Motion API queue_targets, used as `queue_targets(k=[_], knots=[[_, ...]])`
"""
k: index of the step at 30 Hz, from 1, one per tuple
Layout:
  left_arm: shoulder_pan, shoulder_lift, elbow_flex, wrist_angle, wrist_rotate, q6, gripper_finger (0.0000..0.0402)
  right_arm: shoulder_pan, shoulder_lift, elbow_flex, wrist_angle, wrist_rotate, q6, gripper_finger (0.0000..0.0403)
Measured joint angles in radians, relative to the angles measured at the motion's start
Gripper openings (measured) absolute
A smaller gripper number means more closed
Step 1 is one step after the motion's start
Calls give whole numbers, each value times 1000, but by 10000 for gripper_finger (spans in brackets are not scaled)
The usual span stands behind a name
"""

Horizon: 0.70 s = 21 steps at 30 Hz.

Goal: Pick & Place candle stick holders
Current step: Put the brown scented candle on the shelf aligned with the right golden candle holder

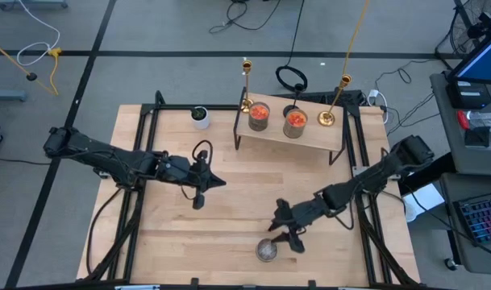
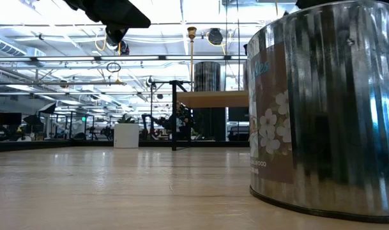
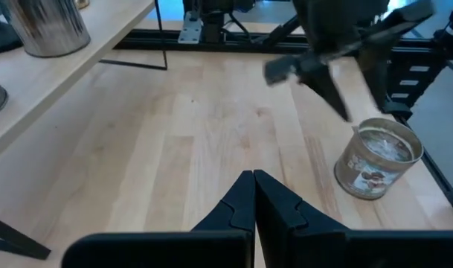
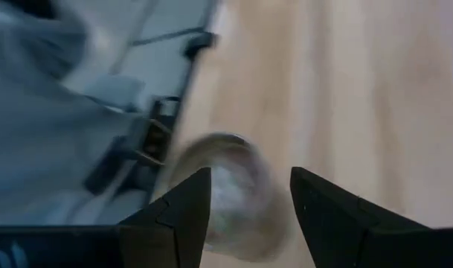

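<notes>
Pale wooden table point(image 1: 229, 234) on black frame, grey taped floor around, ceiling lights in the hall beyond.

Right gripper point(image 1: 287, 234) part open, empty, just above the clear-grey jar point(image 1: 266, 250) near the front edge. Left gripper point(image 1: 199, 196) pinched closed, empty, mid-table. On the raised shelf point(image 1: 309, 137): two orange-red jars point(image 1: 259, 115), two gold holders point(image 1: 247, 103).

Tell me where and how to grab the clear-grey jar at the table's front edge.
Grip the clear-grey jar across its round side wall, coming down from above. It stands upright and apart from everything else, with bare table around it. The open right gripper is beside it already; the left gripper is shut, farther off.
</notes>
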Motion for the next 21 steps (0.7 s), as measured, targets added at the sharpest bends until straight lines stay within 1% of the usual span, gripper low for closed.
queue_targets(k=[2, 4, 9, 11, 16, 21], knots=[[-2, 0, 0, -5, -3, 0, 3, 0, 21, 0, 49, -37, 0, 180], [-3, 0, 0, -6, -3, 5, 4, 0, 29, 0, 36, -43, 0, 180], [-3, 0, 0, -11, -2, 15, 3, 0, 34, 0, -4, 7, 1, 180], [-3, 0, 0, -12, -2, 16, 7, 0, 34, 0, -14, 10, 22, 180], [-3, 0, 0, -10, -2, 19, 18, 20, 35, 0, -28, 63, 43, 180], [-3, 0, 0, -6, -2, 40, 6, 45, 61, 0, 3, 64, 46, 180]])
